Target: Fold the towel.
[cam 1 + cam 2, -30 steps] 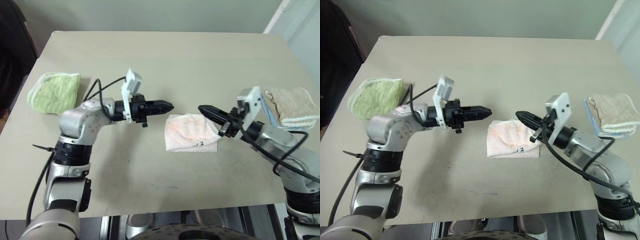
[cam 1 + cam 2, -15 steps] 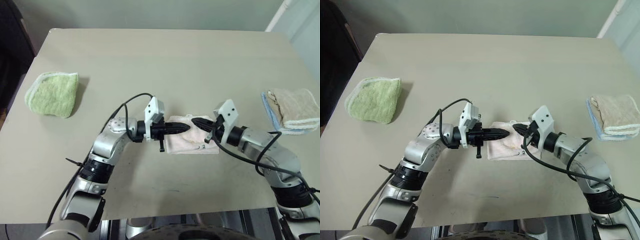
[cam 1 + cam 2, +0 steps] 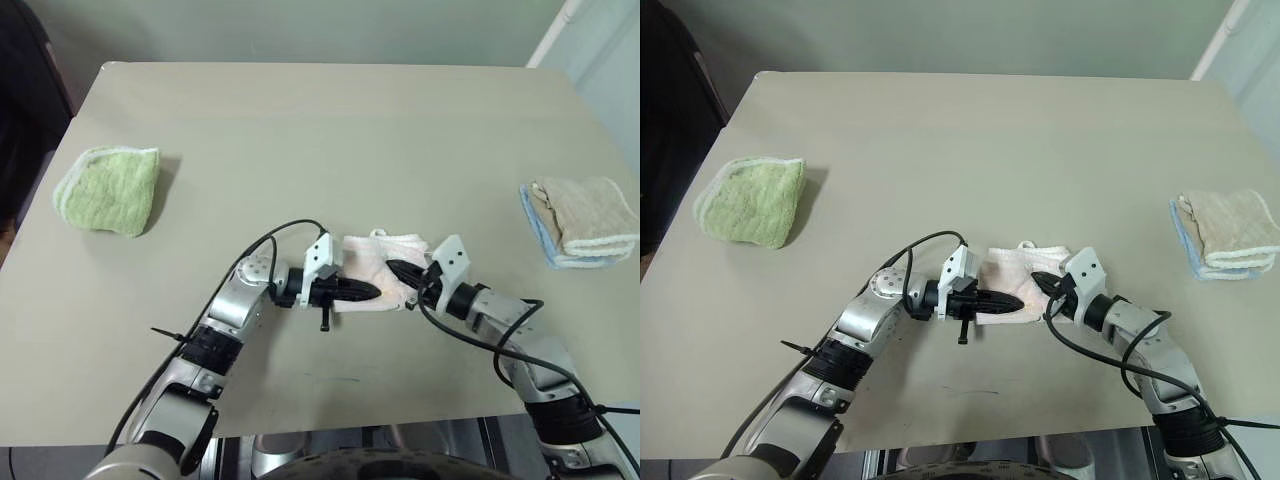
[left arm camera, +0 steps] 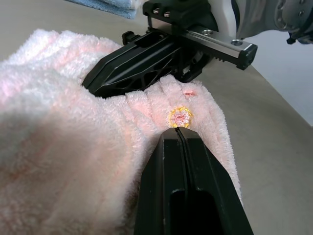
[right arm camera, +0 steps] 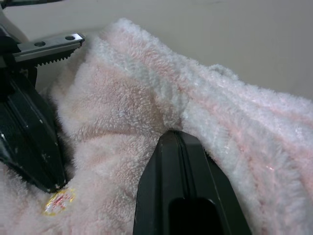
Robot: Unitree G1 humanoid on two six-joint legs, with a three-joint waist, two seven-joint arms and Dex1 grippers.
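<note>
Both arms bent inward, low over the pale pink terry-cloth towel [image 3: 385, 270]. Left tool [image 3: 372, 291] closed, tip pressed on its near edge. Right tool [image 3: 392, 268] closed, tip on its pile, facing the left.

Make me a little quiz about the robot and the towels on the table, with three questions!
1. True or false: the left gripper and the right gripper are both shut, with their tips on the pink towel.
2. What colour is the towel lying alone on the robot's left side of the table?
A. blue
B. green
C. red
3. Fill the gap: on the robot's right, the beige towel lies on top of a light-____ towel.

Key: 1 true; 2 B; 3 blue.
</note>
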